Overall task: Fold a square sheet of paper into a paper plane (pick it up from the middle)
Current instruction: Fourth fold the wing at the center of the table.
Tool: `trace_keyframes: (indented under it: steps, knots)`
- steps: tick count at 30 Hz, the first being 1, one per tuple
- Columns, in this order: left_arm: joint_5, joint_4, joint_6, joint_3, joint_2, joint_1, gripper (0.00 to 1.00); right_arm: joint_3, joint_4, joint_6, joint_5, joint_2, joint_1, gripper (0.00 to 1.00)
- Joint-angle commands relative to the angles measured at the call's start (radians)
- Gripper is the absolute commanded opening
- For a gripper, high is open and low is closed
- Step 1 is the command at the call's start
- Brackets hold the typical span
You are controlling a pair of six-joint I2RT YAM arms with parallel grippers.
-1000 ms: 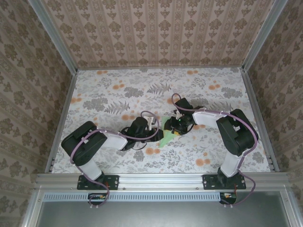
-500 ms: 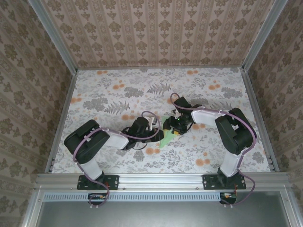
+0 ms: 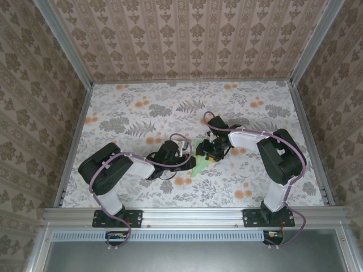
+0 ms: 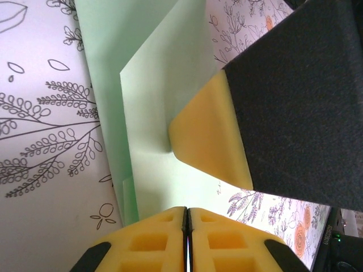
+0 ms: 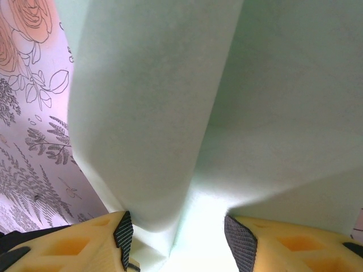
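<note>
From above, a partly folded pale mint-green sheet of thin paper [image 3: 197, 165] is seen on the floral-patterned tabletop [image 3: 130, 113], between the left gripper [image 3: 187, 153] and the right gripper [image 3: 205, 152]. At the left wrist, the left gripper's [image 4: 187, 221] pads are pressed together at the sheet's [image 4: 153, 113] edge; a pinch cannot be confirmed. At the right wrist, the right gripper [image 5: 178, 241] is parted partway astride a raised fold of the sheet [image 5: 170, 85].

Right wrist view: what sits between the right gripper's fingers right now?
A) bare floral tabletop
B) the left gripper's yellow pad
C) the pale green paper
C: the pale green paper runs as a raised fold down into the gap between the spread yellow fingers of the right gripper.
</note>
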Motion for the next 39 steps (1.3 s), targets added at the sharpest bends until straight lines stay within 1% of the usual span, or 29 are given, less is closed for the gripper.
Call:
trace_keyframes:
  steps: [1, 33, 39]
  knots:
    - [-0.006, -0.006, -0.015, 0.017, 0.017, 0.007, 0.11, -0.084, -0.088, -0.019, 0.206, 0.168, 0.011, 0.56]
    - [-0.038, -0.071, -0.026, 0.026, 0.040, 0.008, 0.08, -0.065, -0.114, -0.007, 0.232, 0.233, 0.021, 0.56]
    - [-0.042, -0.108, -0.033, 0.025, 0.040, 0.008, 0.06, -0.053, -0.120, -0.005, 0.204, 0.197, 0.023, 0.56]
